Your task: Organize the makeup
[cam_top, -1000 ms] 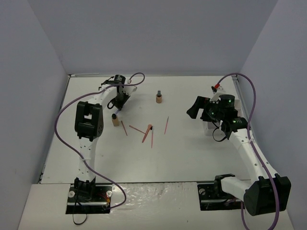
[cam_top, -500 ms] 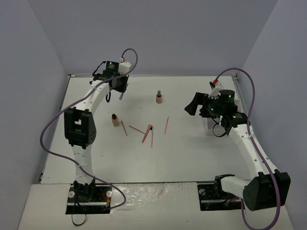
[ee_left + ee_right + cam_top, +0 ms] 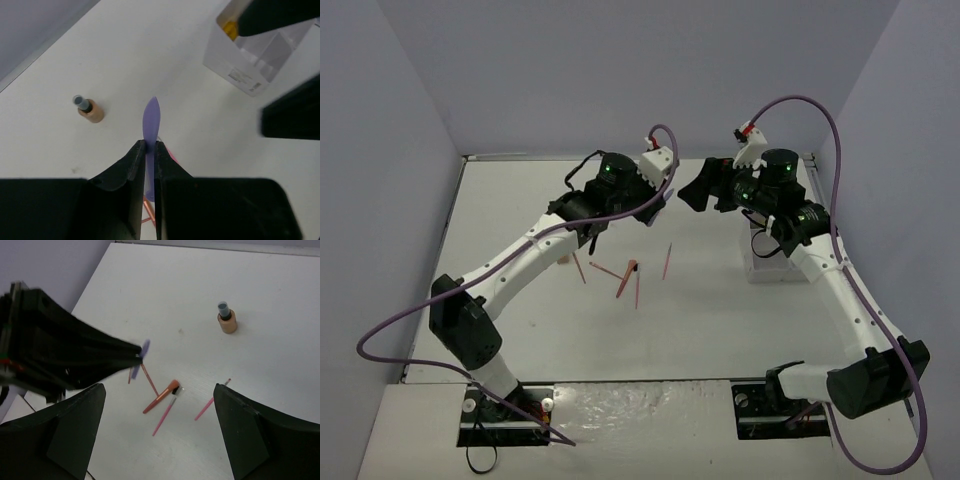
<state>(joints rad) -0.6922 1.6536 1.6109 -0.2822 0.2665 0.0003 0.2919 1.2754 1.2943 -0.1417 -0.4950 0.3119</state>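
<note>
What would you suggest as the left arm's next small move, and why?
Probably move the lilac stick toward the right gripper to hand it over: the left gripper pinches it above the table, and the right gripper hangs open nearby.

We see our right pincer spread wide above the worktop. Below and left of the tan bottle, the left pincer clamps a lilac stick. Closer under the bottle lie a red stick and two pink sticks.
</note>
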